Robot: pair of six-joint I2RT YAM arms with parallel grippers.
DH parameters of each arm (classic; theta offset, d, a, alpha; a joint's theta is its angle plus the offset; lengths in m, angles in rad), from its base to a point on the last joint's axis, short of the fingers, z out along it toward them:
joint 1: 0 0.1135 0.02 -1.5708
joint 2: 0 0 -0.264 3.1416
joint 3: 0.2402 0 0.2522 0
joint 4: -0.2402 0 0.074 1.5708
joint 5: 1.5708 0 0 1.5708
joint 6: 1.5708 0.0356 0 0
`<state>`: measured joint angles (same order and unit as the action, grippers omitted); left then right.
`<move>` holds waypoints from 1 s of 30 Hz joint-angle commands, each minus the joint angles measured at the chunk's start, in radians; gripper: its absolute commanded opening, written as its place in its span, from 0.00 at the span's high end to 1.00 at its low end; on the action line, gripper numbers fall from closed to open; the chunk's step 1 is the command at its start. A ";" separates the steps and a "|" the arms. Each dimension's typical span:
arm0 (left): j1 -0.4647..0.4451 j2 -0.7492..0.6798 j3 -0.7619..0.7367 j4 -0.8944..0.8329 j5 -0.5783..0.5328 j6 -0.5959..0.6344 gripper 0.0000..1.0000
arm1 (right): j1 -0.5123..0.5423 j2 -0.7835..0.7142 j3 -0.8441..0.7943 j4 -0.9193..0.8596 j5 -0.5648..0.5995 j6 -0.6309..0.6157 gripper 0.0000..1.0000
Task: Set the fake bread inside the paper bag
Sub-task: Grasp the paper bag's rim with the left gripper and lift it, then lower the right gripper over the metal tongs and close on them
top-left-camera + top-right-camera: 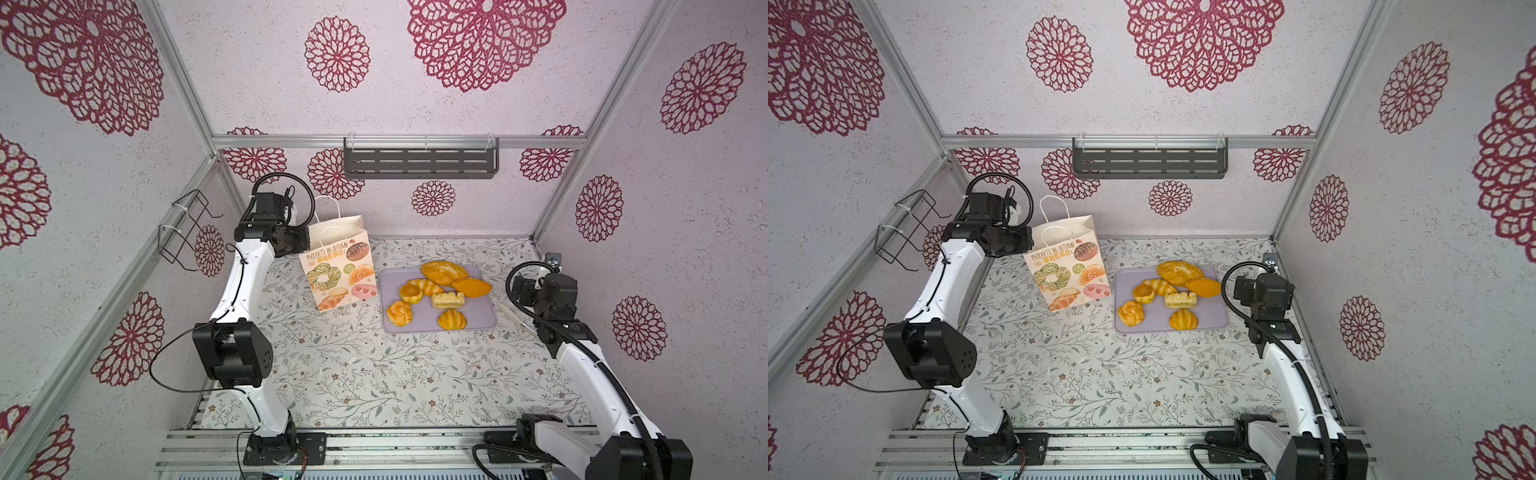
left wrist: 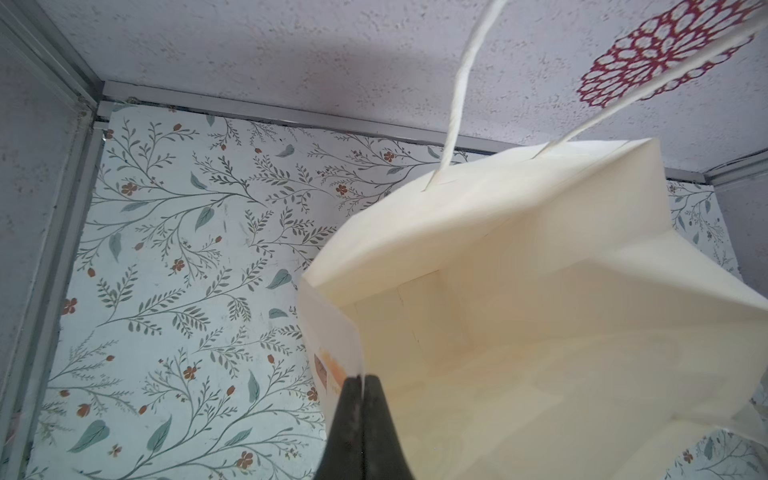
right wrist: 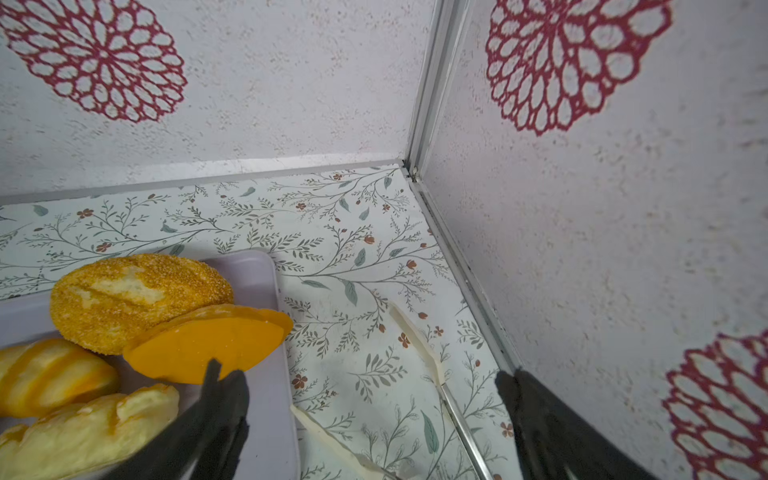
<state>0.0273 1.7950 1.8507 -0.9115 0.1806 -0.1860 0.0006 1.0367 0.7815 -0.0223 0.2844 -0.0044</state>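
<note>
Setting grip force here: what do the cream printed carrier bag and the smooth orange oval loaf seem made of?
Cream printed carrier bag: thin matte paper, shown by sharp creases and a bowed rim. Smooth orange oval loaf: probably soft foam or rubber, with matte, evenly coloured skin; which, I cannot tell.

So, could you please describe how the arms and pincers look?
The left arm and right arm are white with black joints and ribbed black hoses; a thin black cable loops off the left. The left pincer and right pincer are black, tapered.
</note>
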 commanded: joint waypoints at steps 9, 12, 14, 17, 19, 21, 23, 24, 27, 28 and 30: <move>-0.003 -0.158 -0.168 0.107 0.065 0.056 1.00 | -0.004 -0.031 0.049 -0.068 -0.035 -0.235 0.01; -0.010 -0.193 -0.203 0.126 0.060 0.066 1.00 | -0.013 -0.037 0.032 -0.067 -0.081 -0.316 0.01; -0.014 -0.211 -0.220 0.133 0.065 0.072 1.00 | -0.024 -0.021 0.042 -0.088 -0.115 -0.371 0.01; -0.021 -0.244 -0.262 0.158 0.062 0.084 1.00 | -0.048 0.024 0.085 -0.164 -0.156 -0.428 0.01; -0.027 -0.269 -0.298 0.180 0.051 0.102 1.00 | -0.056 0.049 0.103 -0.197 -0.156 -0.446 0.01; -0.034 -0.291 -0.330 0.203 0.029 0.114 1.00 | -0.065 0.066 0.106 -0.205 -0.158 -0.458 0.01; -0.035 -0.295 -0.341 0.212 0.021 0.104 1.00 | -0.075 0.075 0.103 -0.205 -0.159 -0.467 0.01; -0.035 -0.291 -0.338 0.209 0.018 0.099 1.00 | -0.082 0.078 0.102 -0.209 -0.163 -0.473 0.01; -0.038 -0.279 -0.336 0.214 0.005 0.090 1.00 | -0.105 0.075 0.084 -0.221 -0.197 -0.534 0.01; -0.042 -0.278 -0.335 0.217 -0.020 0.074 1.00 | -0.111 0.063 0.055 -0.213 -0.215 -0.574 0.01; -0.054 -0.283 -0.340 0.217 -0.049 0.061 0.91 | -0.124 0.045 0.002 -0.178 -0.216 -0.615 0.01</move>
<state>-0.0113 1.5211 1.5135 -0.7338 0.1753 -0.1112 -0.1074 1.1141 0.8246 -0.2146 0.1070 -0.5209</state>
